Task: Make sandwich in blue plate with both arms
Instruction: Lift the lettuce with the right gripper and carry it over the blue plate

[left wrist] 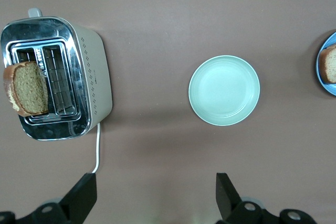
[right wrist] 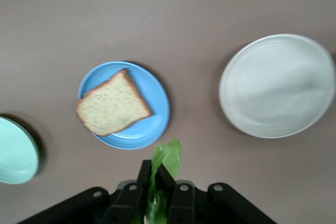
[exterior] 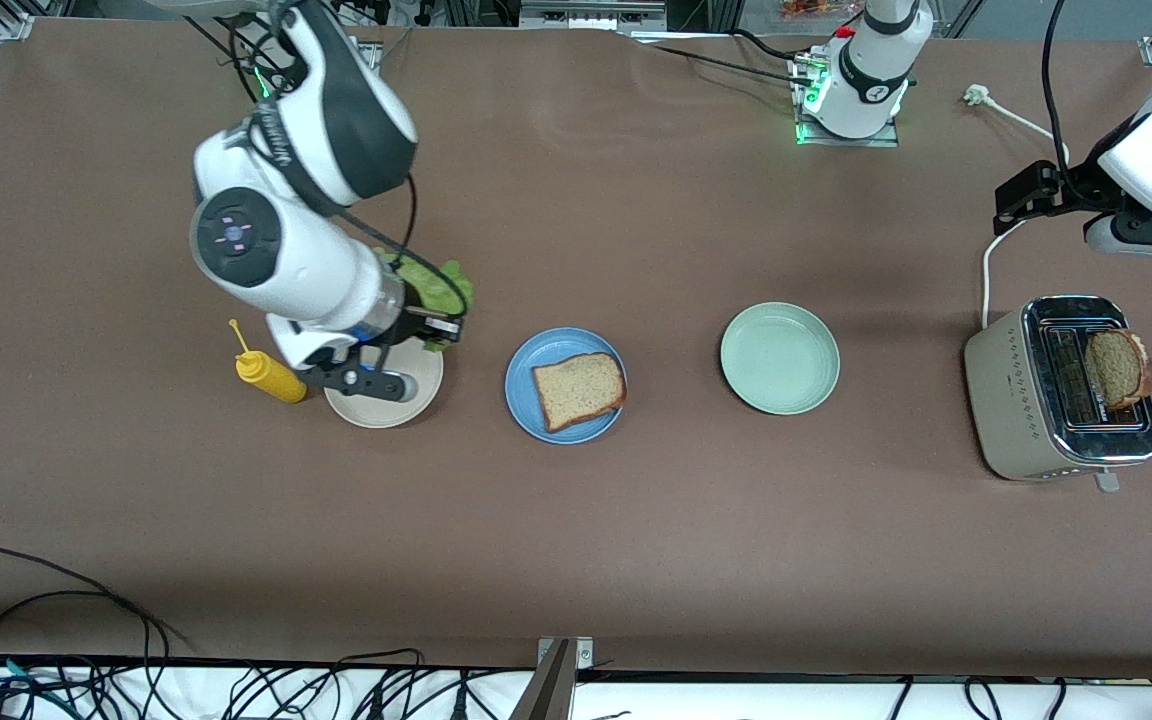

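The blue plate (exterior: 526,400) holds one brown bread slice (exterior: 579,388); both also show in the right wrist view, the plate (right wrist: 155,114) and the slice (right wrist: 111,105). My right gripper (right wrist: 157,174) is shut on a green lettuce leaf (right wrist: 169,155) and holds it in the air by the beige plate's edge. In the front view the leaf (exterior: 448,285) shows beside the right arm. A second bread slice (exterior: 1118,367) stands in the toaster (exterior: 1006,400). My left gripper (left wrist: 156,200) is open and empty over the table beside the toaster (left wrist: 94,82).
A beige plate (exterior: 376,410) lies under the right arm, with a yellow squeeze bottle (exterior: 271,376) beside it. A pale green plate (exterior: 779,357) sits between the blue plate and the toaster. The toaster's white cord (exterior: 986,270) runs toward the left arm's base.
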